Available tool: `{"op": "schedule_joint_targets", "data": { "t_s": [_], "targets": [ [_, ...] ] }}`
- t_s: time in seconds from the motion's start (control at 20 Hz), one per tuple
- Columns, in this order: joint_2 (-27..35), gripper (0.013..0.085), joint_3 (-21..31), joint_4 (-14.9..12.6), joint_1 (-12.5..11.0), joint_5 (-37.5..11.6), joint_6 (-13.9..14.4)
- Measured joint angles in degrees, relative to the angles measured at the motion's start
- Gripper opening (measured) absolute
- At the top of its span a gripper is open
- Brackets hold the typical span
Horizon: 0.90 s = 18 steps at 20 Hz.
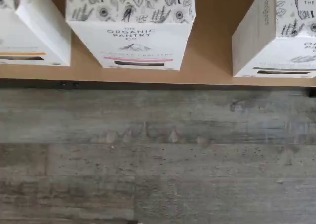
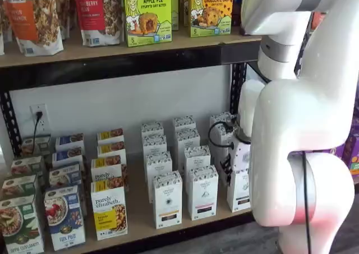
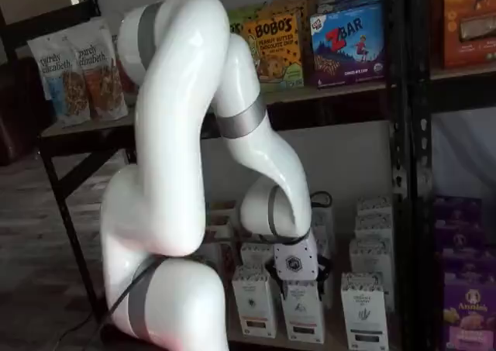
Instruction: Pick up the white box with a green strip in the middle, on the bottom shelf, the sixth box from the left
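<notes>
The white box [image 2: 239, 189] stands at the right end of the front row on the bottom shelf [image 2: 140, 220], partly behind the arm. Its speckled top and dark strip show in the wrist view [image 1: 289, 41], and it also shows in a shelf view [image 3: 364, 314]. My gripper [image 3: 297, 277], a white body with a cable, hangs in front of the shelf just above the front row, over the white carton to the left of that box. In a shelf view the gripper [image 2: 234, 167] sits against the arm, its fingers hardly showing. Nothing is held and the jaws stand open.
Two similar white cartons stand left of the box, one with a pink strip [image 1: 131, 26] and one with an orange strip [image 1: 29, 28]. More white cartons [image 2: 185, 136] fill the rows behind. Yellow "purely elizabeth" boxes [image 2: 109, 209] stand further left. A black upright [image 3: 407, 173] rises at the right.
</notes>
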Motion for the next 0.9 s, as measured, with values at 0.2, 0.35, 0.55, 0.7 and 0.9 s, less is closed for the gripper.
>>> {"op": "schedule_joint_targets", "data": {
  "t_s": [0.2,0.35,0.55,0.7,0.9],
  "targets": [
    [5.54,0.085,-4.47,-7.3,-1.24,-0.89,5.97],
    [9.08,0.085,-8.3,-13.22,-2.43,-0.36,10.62],
    [13.86,0.085,-13.4,-10.01,-3.1,0.12,6.75],
    [17.58,0.085,-18.03,-8.74,-4.03,0.79,4.54],
    [21.02,0.085,-22.62,-7.22,-4.84,1.34,2.24]
  ]
}}
